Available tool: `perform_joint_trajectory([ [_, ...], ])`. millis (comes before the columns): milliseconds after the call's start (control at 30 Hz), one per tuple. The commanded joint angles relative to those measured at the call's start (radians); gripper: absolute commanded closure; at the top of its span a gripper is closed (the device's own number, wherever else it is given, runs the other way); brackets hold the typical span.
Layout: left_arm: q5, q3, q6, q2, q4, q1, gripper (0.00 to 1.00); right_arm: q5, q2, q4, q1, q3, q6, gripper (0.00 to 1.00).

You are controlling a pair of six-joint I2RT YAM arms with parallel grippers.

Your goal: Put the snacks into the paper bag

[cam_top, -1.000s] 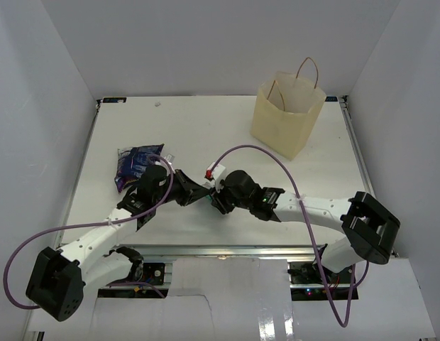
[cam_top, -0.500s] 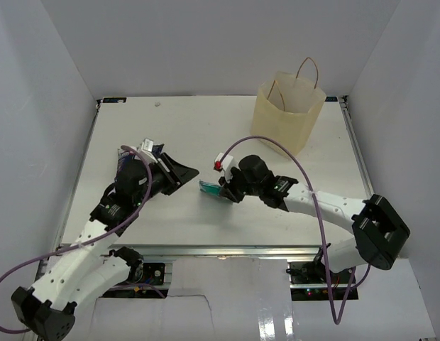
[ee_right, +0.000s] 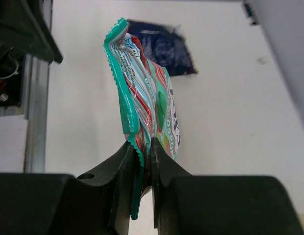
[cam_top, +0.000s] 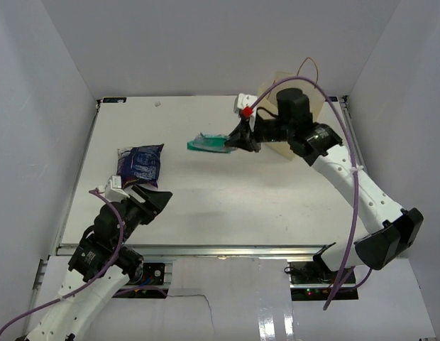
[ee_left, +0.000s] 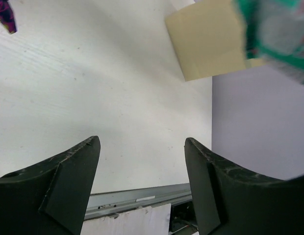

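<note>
The left claw (ee_left: 142, 142) is seen wide open and holding nothing, low over the near left part of the tabletop (cam_top: 206, 206). Just beyond it and slightly to its left, a dark blue packet (cam_top: 140, 163) lies flat on the tabletop, with a purple edge showing from under it. This packet is judged to be light and soft, with a glossy film that may slip. Because it lies flat, a hold at a sealed end or raised corner is thought safer than a pinch across the puffed middle.

Farther out, the right claw (ee_right: 142, 152) is closed on a teal packet (ee_right: 147, 112), which is held in the air, clear of the tabletop. The packet is pinched at one end, close to its zigzag sealed edge, and the rest of it stands out past the fingertips unsupported. It is seen to buckle and fold a little along its length, so it is judged to be limp, crinkly and very light. The grip covers only a narrow strip of slick film, so a slip or a swing during a quick move is thought possible.

The paper bag (ee_left: 206, 44) stands upright behind the right claw, largely hidden by that arm in the overhead view. Its thin walls are judged easy to dent or tip.
</note>
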Motion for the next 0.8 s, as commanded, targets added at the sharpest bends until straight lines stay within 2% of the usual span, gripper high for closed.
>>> perform_joint_trajectory([
  [0, -0.082, -0.014, -0.039, -0.036, -0.072, -0.003, 0.20, -0.072, -0.014, -0.025, -0.101, 0.196, -0.016, 0.92],
  [67, -0.097, -0.017, -0.042, -0.043, -0.086, -0.003, 0.16, -0.069, 0.006, -0.024, -0.150, 0.312, 0.011, 0.92],
  [200, -0.110, -0.023, -0.050, -0.037, -0.092, -0.001, 0.09, -0.061, 0.060, 0.010, -0.332, 0.463, 0.108, 0.92],
  [300, -0.119, -0.029, -0.050, -0.030, -0.092, -0.003, 0.02, -0.046, 0.092, 0.086, -0.461, 0.496, 0.212, 0.92],
  [500, -0.154, -0.035, -0.083, -0.030, -0.096, -0.003, 0.02, -0.038, 0.141, 0.160, -0.651, 0.474, 0.324, 0.92],
  [767, -0.189, -0.038, -0.146, 0.001, -0.110, -0.003, 0.02, 0.002, 0.186, 0.197, -0.687, 0.304, 0.292, 0.92],
])
